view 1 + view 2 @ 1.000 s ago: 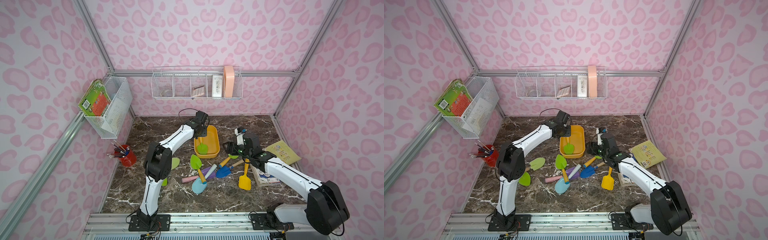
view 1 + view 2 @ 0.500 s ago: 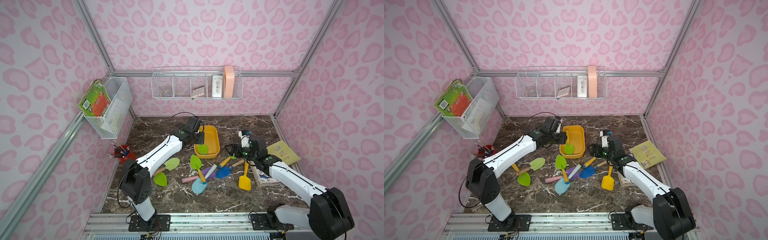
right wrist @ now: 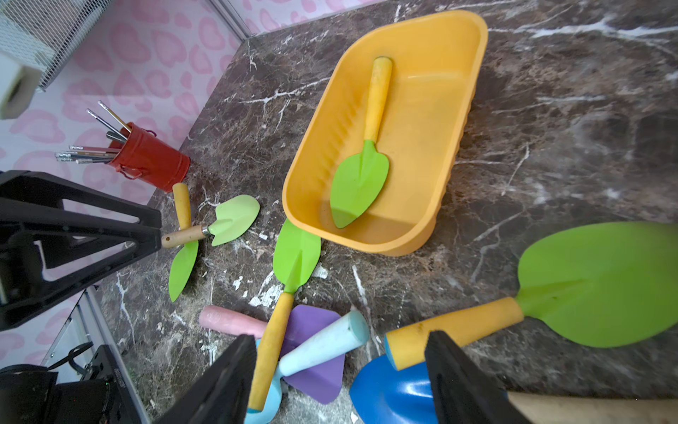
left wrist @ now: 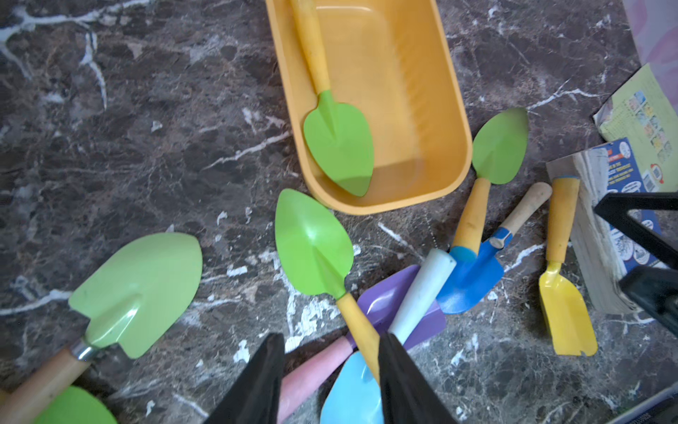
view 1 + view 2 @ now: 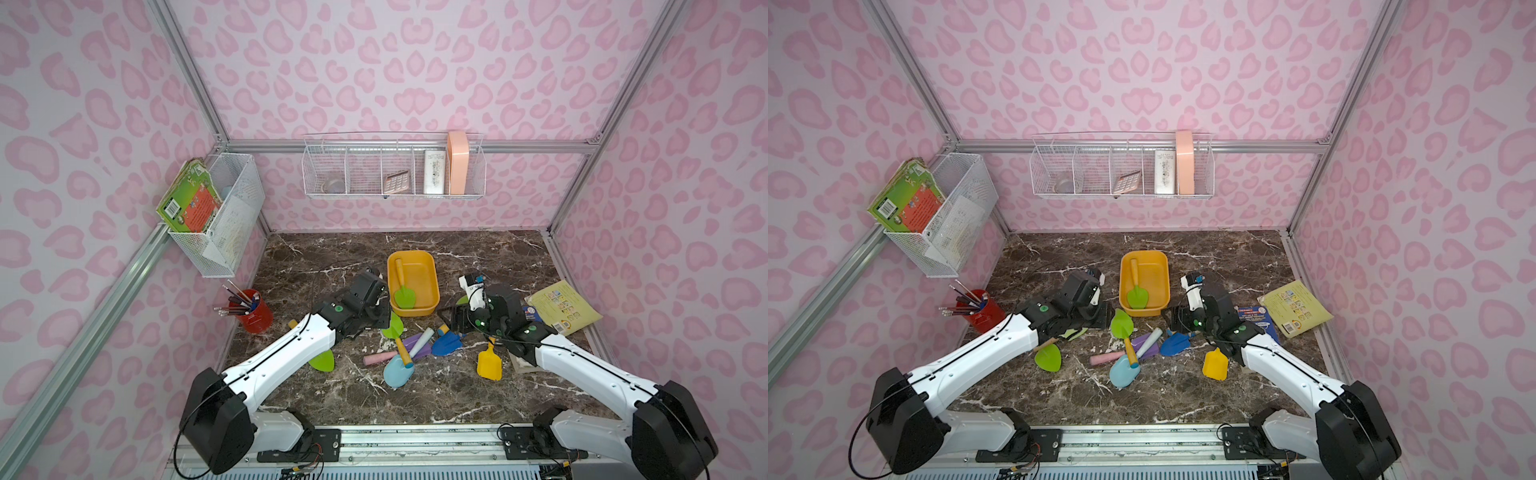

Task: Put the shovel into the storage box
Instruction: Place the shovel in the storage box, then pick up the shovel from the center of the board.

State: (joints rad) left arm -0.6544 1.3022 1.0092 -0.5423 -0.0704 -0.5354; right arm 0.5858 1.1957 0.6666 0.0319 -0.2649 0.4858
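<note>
The orange-yellow storage box stands mid-table, and one green shovel with a yellow handle lies inside it. Several more shovels lie in front of the box: a green one, a light blue one, a purple one, a blue one and a yellow one. My left gripper hovers open over the pile by the box's front left corner. My right gripper stands open at the front right corner, holding nothing.
A red pencil cup stands at the left edge. Booklets lie at the right, beside my right arm. Two more green shovels lie partly under my left arm. White wire baskets hang on the back and left walls.
My left gripper has pulled back from over the box to the pile in front of it; the green shovel stays in the box. The right gripper's jaws have narrowed somewhat.
</note>
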